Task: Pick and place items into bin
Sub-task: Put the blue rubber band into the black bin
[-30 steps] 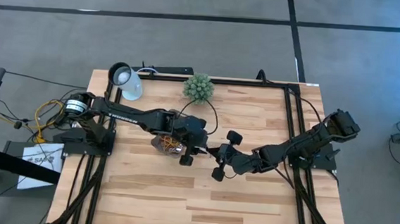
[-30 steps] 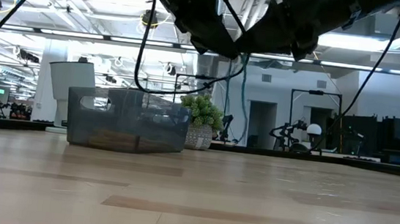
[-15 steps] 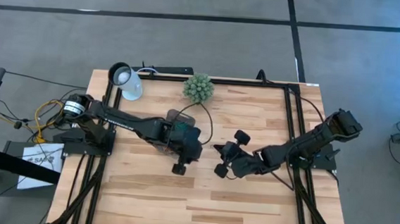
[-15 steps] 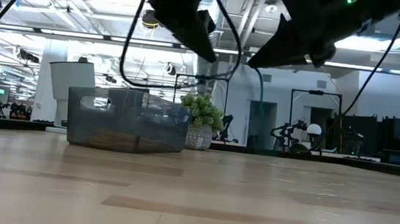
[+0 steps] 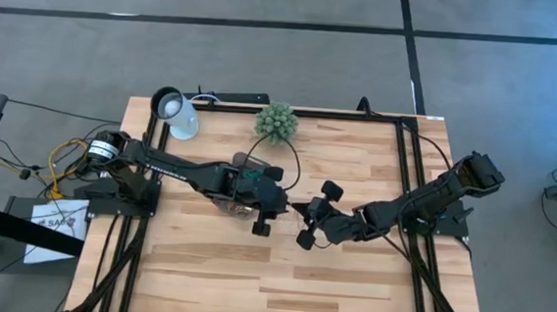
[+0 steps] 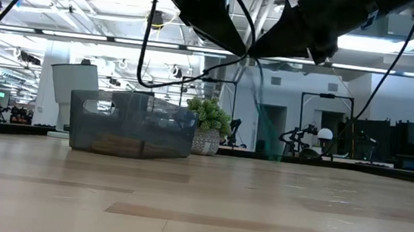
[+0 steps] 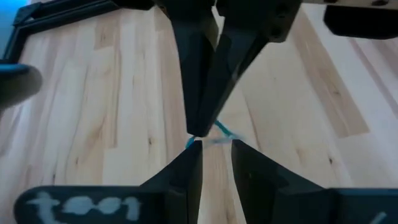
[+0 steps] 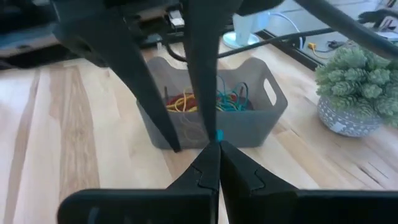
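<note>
Above the table's middle my two grippers meet tip to tip. My right gripper (image 8: 217, 150) is shut on a thin teal band (image 7: 222, 132). My left gripper (image 7: 216, 152) is open, and its two fingertips stand on either side of the band, just under the right fingertips (image 7: 200, 127). In the high view both grippers, left (image 5: 287, 210) and right (image 5: 300, 214), hang well above the wood. The bin (image 8: 249, 124), a dark translucent tray holding red, yellow, orange and teal bands (image 8: 205, 101), rests flat on the table under my left arm (image 5: 226, 200). My right gripper pinches the teal band (image 8: 219, 134) at the very ends of its two fingers. The fingers slant down toward the table's left. The band hangs below them, slack and clear of the table, a blurred streak (image 6: 262, 114) in the low view. My left gripper: I cannot tell whether its fingertips touch the band.
A spiky green plant ball (image 5: 276, 123) in a pot and a white lamp head (image 5: 175, 111) stand along the far edge. Black frame rails (image 5: 404, 184) run down the table's right side. Bare wood (image 5: 279, 284) spreads toward the near edge.
My left gripper drew off toward the table's near left, turned at the wrist, then came back to the right gripper's tips. My right gripper has stayed in place, still shut on the band, whose hanging part has swung.
</note>
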